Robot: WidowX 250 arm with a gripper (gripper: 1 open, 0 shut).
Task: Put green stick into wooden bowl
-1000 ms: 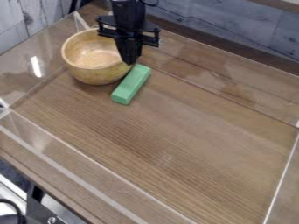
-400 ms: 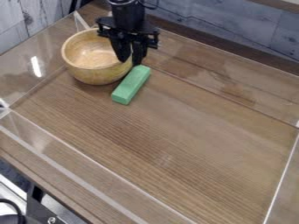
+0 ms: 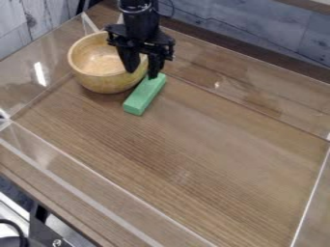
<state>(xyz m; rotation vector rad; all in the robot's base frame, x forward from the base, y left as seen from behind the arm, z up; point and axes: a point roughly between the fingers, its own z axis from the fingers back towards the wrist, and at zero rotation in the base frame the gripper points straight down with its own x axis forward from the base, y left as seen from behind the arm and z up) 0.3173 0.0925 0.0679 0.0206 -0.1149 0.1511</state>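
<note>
Gripper (image 3: 142, 66) vertical, jaws spread; above green stick (image 3: 145, 95)

Single cam — high front view, angled down over table (image 3: 194, 164) (mid-range, arm at far end)

Around the wooden bowl (image 3: 102, 63), room is lying open toward the near and right tabletop (image 3: 206, 145). The green stick (image 3: 146, 95) is lying just beside its right rim, and the gripper (image 3: 142, 66) is standing over that rim.
</note>
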